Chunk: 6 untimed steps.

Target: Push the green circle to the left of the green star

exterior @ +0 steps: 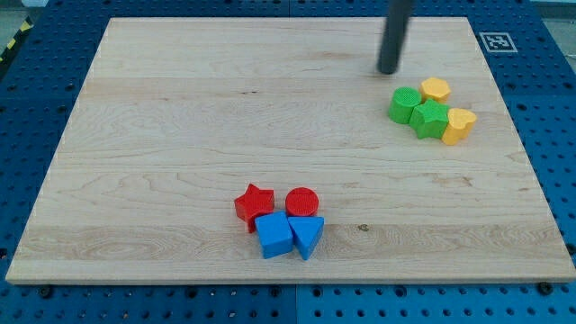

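The green circle [404,104] lies at the view's right, touching the green star [430,118] on the star's left side. A yellow hexagon [436,88] sits just above the star and a yellow heart [459,125] touches the star's right. My tip [388,71] is a dark rod coming down from the view's top; its end rests on the board just above and slightly left of the green circle, with a small gap between them.
Near the view's bottom centre sits a cluster: a red star [254,204], a red circle [302,202], a blue cube [274,235] and a blue triangle [307,236]. The wooden board [180,135] lies on a blue perforated table.
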Each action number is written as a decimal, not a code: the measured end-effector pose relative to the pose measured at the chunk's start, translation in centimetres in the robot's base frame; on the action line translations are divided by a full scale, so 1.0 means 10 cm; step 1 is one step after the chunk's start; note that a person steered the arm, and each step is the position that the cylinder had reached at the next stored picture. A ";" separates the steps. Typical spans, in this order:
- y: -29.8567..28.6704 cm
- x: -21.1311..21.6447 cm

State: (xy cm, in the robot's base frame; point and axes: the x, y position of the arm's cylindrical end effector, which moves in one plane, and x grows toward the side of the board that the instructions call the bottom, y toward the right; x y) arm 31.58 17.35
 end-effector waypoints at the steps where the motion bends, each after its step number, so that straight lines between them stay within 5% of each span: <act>1: 0.24 0.20; 6: -0.10 0.61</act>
